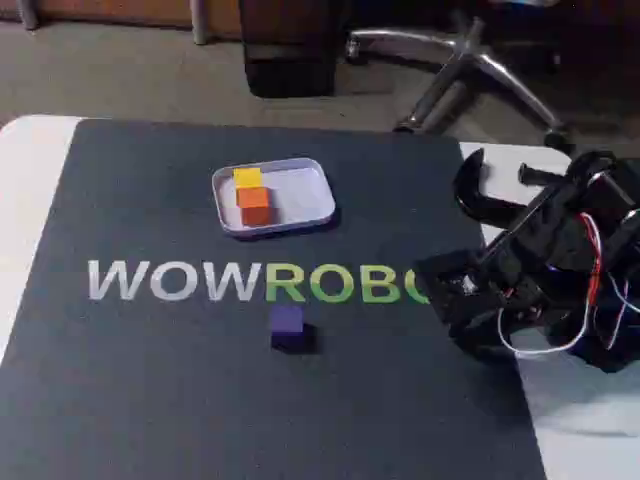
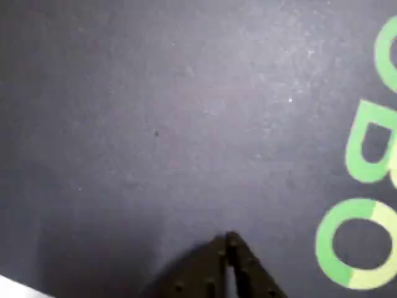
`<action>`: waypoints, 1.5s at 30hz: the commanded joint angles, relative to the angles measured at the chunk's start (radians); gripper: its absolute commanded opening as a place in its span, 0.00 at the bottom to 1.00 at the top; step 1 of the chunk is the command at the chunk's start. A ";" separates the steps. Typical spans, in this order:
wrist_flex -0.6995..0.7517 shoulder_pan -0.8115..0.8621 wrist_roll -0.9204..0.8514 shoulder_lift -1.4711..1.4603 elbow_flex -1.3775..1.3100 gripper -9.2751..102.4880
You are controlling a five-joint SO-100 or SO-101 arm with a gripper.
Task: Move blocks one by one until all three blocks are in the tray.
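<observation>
Tool (image 2: 229, 243): tips together at the bottom edge of the wrist view, closed and empty, over bare dark mat (image 1: 150, 400). Yellow block (image 1: 246, 177) and orange block (image 1: 254, 203) lie in the tray (image 1: 310, 190), upper centre of the fixed view. Purple block (image 1: 288, 326) rests mid-frame, below the lettering. Judged step: third transfer pending; the next move calls for opening, then reaching across. White surface (image 1: 30, 170) borders the mat; chair base (image 1: 470, 60) on the floor behind.
</observation>
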 commanded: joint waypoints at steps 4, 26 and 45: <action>0.005 0.003 0.002 -0.003 -0.005 0.03; 0.005 0.003 0.002 -0.003 -0.005 0.03; 0.009 0.357 -0.247 -0.003 -0.005 0.07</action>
